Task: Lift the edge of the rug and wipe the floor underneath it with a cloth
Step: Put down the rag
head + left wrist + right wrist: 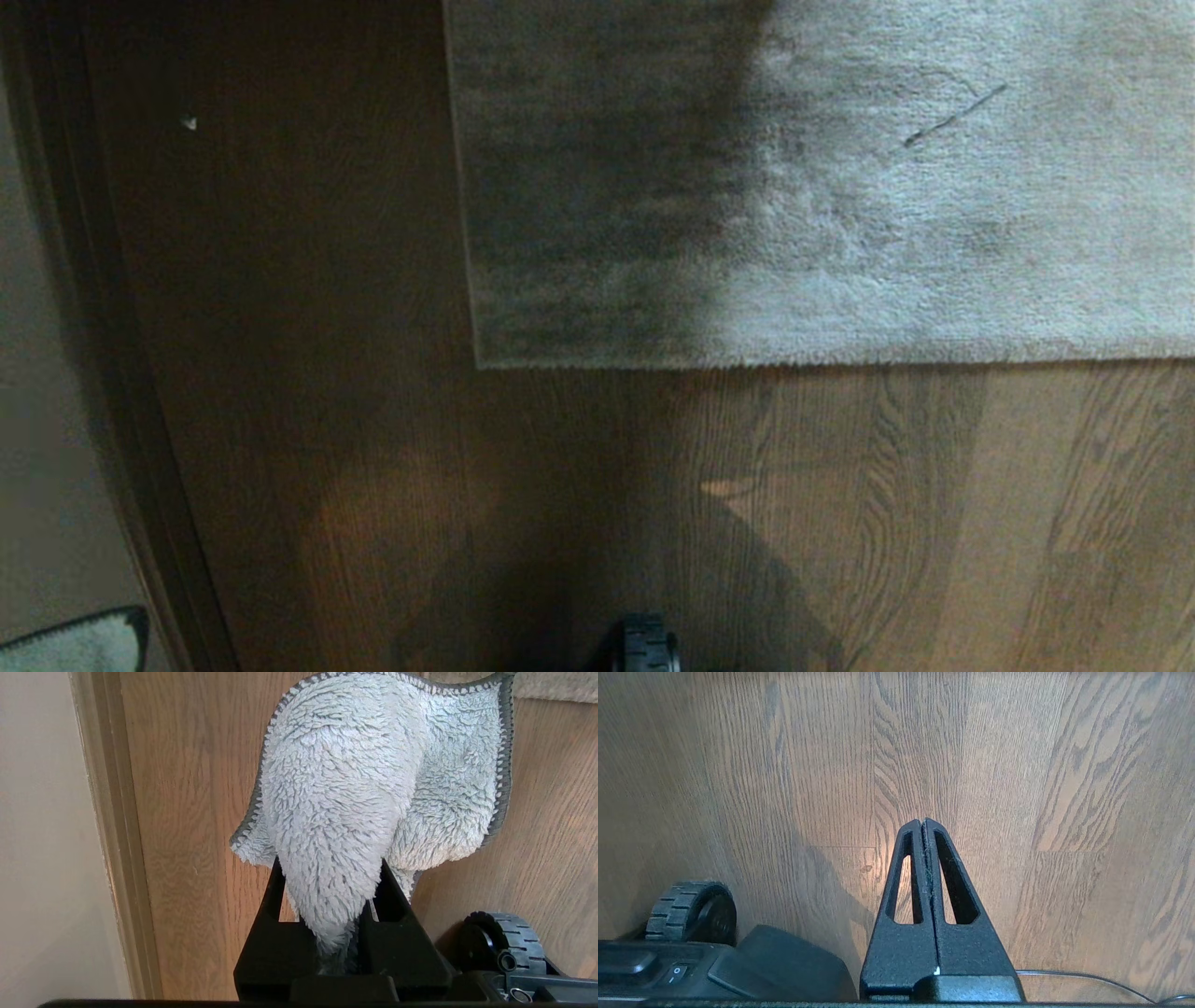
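Nearest the robot, the left gripper (327, 877) hangs low beside the base with its jaws clamped on the cloth (369, 779). The cloth is a fluffy pale grey-white rag with a darker stitched hem; a bunched fold is pinched between the jaws and the rest billows out beyond them, above the floor (187, 835). To one side of it runs a pale skirting board (119, 835) against a wall. A ribbed black base wheel (507, 938) sits just beside this gripper.

The right gripper (923, 823) is likewise held low over bare floor (1017, 788). Its jaws are pressed fully together and hold nothing. The same ribbed wheel (691, 910) and part of the black base housing (784, 970) show near it, and a thin cable (1087, 977) lies on the planks.

Farther out, in the head view, brown wood-grain floor (840, 504) runs forward to the rug edge (840, 359), which lies flat on the planks. The rug's square corner (481, 362) sits toward the robot's left. Half of the grey-beige pile is in shadow. A small white fleck (189, 122) lies on the floor, well apart from the rug.
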{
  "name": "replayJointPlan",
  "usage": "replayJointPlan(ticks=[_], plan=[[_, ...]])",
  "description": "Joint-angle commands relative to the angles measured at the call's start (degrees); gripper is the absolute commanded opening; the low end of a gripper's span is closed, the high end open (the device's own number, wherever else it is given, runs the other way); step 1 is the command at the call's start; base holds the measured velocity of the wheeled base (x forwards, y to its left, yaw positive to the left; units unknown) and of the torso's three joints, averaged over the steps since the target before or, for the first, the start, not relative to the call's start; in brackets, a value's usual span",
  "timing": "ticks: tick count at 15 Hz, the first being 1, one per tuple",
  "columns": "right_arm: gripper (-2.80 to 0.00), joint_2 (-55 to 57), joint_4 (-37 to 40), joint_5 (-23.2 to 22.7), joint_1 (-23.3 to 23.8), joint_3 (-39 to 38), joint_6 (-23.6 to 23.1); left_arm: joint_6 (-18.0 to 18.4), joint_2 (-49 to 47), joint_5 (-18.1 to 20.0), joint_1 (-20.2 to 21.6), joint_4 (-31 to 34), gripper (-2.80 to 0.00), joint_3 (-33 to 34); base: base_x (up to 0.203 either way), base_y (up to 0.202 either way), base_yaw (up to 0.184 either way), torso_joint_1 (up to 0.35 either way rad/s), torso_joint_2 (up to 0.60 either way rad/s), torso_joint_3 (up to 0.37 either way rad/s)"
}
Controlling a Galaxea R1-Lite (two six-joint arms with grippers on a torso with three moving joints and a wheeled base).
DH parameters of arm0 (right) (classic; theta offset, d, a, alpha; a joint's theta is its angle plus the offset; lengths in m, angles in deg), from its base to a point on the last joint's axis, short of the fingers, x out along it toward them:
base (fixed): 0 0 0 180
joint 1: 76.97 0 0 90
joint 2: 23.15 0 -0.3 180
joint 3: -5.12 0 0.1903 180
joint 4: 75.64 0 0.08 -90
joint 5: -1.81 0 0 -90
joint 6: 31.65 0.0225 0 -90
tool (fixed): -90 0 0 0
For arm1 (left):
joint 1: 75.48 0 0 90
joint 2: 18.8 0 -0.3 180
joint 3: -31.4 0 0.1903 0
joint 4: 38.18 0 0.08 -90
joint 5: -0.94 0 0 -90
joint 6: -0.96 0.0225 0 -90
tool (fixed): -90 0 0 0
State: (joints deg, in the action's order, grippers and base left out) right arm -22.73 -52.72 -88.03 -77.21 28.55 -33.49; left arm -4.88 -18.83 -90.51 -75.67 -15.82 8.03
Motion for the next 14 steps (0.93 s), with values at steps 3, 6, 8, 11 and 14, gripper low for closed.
replayJointPlan(ticks=[3, 6, 8, 11, 14], plan=[[-2.8, -0.4, -0.1, 0.0, 0.0, -0.1, 0.0, 0.0, 0.0, 0.0, 0.0, 0.0, -2.8, 0.0, 0.0, 0.0, 0.0, 0.0, 0.0, 0.0], [-2.8, -0.4, -0.1, 0.0, 0.0, -0.1, 0.0, 0.0, 0.0, 0.0, 0.0, 0.0, -2.8, 0.0, 0.0, 0.0, 0.0, 0.0, 0.0, 0.0], [-2.8, -0.4, -0.1, 0.0, 0.1, -0.1, 0.1, 0.0, 0.0, 0.0, 0.0, 0.0, -2.8, 0.0, 0.0, 0.0, 0.0, 0.0, 0.0, 0.0], [-2.8, -0.4, -0.1, 0.0, 0.1, -0.1, 0.1, 0.0, 0.0, 0.0, 0.0, 0.0, -2.8, 0.0, 0.0, 0.0, 0.0, 0.0, 0.0, 0.0], [-2.8, -0.4, 0.0, 0.0, 0.1, -0.1, 0.0, 0.0, 0.0, 0.0, 0.0, 0.0, -2.8, 0.0, 0.0, 0.0, 0.0, 0.0, 0.0, 0.0]])
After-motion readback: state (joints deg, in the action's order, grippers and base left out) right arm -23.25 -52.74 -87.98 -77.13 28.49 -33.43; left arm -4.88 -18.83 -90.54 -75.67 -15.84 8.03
